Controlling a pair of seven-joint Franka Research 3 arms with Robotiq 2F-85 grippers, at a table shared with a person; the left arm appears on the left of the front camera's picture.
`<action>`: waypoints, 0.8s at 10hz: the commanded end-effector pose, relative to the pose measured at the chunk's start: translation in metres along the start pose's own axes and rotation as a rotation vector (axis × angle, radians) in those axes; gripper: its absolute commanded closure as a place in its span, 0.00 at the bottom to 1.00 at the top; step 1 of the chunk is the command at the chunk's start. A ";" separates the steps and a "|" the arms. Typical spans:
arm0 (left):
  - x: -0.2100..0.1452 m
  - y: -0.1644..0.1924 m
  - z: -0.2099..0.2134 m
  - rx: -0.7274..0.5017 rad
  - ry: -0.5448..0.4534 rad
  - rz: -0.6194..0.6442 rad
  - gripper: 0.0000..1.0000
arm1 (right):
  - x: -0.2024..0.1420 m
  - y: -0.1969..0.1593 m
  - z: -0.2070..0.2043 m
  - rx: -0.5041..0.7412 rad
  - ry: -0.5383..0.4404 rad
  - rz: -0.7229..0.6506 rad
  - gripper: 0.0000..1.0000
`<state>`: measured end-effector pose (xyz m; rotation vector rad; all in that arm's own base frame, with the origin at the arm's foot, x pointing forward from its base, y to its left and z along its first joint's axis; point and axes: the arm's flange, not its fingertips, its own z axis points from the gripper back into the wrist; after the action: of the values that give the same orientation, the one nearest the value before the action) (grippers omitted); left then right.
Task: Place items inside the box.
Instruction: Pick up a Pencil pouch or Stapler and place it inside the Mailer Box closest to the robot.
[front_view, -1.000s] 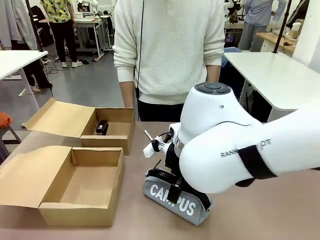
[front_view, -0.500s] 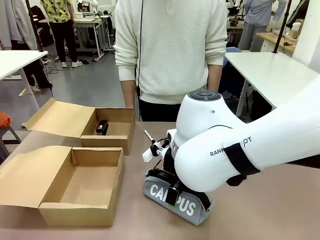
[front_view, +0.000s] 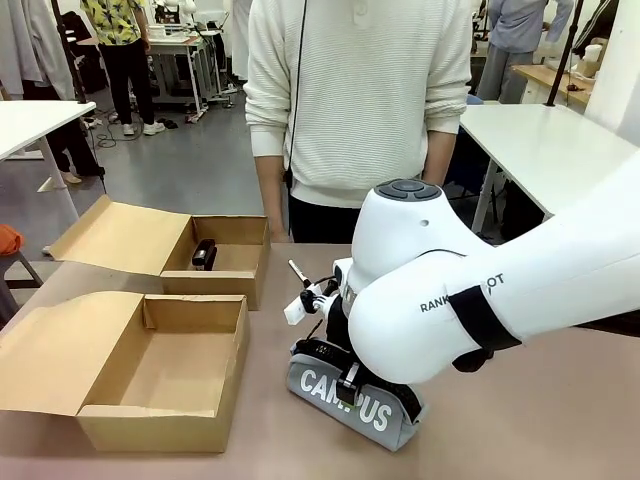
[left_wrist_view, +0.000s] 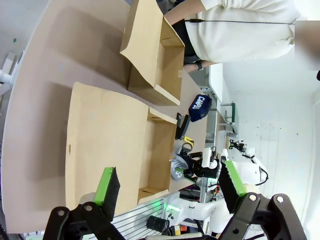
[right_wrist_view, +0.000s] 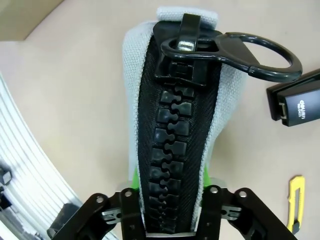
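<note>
The grey pencil case (front_view: 372, 412) marked "CAMPUS" lies on the table right of the near open box (front_view: 232, 385). My right gripper (right_wrist_view: 171, 186) stands over it, its green pads (right_wrist_view: 135, 178) pressed on both sides of the black zip, shut on the case. A black stapler (right_wrist_view: 295, 102) and a yellow utility knife (right_wrist_view: 296, 202) lie beside it. Another black stapler (front_view: 205, 253) rests inside the far box (front_view: 255, 278). My left gripper (left_wrist_view: 170, 185) hangs open high above the table, holding nothing. A dark blue pouch (left_wrist_view: 198, 107) lies beyond the boxes.
A person in a white sweater (front_view: 360, 100) stands at the far edge of the table, arms down. Both boxes have their flaps (front_view: 60, 345) laid open to the left. Bare tabletop (front_view: 520, 420) lies right of the pencil case.
My right arm sank slightly onto the pencil case and its jaws closed in on the case's sides. The person shifted a little to the right.
</note>
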<state>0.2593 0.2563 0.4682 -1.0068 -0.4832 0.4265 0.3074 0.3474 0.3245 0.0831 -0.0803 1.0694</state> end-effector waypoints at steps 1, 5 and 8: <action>-0.001 -0.001 0.001 -0.011 0.000 -0.020 0.00 | 0.004 0.006 0.004 -0.006 0.037 -0.018 1.00; -0.001 -0.001 0.001 -0.011 0.000 -0.020 0.00 | 0.001 0.017 0.014 0.083 0.121 -0.020 1.00; -0.001 -0.001 0.001 -0.011 0.000 -0.020 0.00 | -0.024 0.048 0.056 0.122 0.185 -0.117 1.00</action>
<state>0.2593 0.2563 0.4682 -1.0067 -0.4833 0.4264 0.2749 0.3487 0.3549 0.0834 0.1282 1.0290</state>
